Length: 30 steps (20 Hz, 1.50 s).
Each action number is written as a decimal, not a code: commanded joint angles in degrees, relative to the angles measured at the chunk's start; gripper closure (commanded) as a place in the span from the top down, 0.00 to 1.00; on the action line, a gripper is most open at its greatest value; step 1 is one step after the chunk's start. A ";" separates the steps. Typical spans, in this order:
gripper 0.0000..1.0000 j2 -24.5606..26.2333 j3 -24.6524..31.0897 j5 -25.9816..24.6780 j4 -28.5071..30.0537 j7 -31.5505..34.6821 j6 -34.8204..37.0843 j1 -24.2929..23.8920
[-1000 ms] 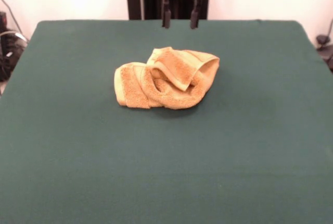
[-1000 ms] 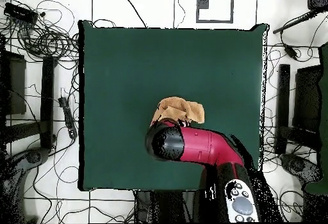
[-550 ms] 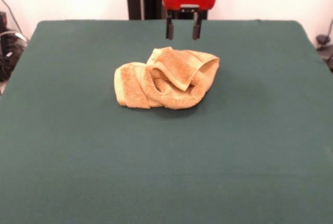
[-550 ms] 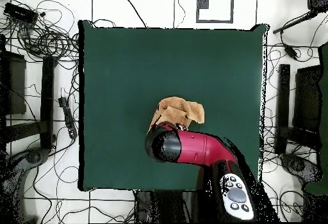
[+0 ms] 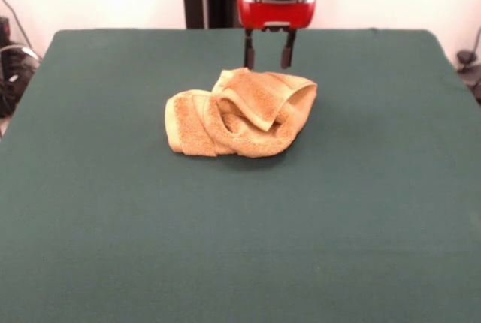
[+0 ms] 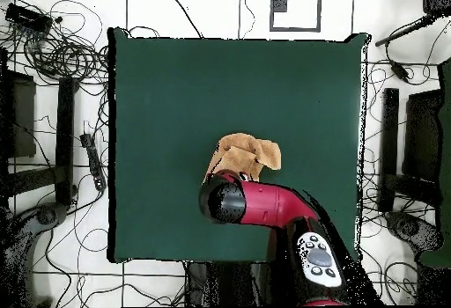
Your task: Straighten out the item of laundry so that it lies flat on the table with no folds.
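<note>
Just one towel (image 5: 239,115) is seen crumpled mid-table (image 5: 113,218), one gripper (image 5: 267,57) right above the towel, one arm (image 6: 264,204) counted.

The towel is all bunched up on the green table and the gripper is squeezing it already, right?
Not quite. The towel is bunched up on the green table, but the gripper is not squeezing it. The front view shows it open, just above the towel's far edge.
</note>
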 commanded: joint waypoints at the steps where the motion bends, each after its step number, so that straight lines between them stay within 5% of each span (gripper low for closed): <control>1: 1.00 1.89 3.76 -1.97 3.03 7.61 -3.94 1.60; 30: 1.00 7.21 4.00 -2.93 3.32 8.53 -8.98 0.69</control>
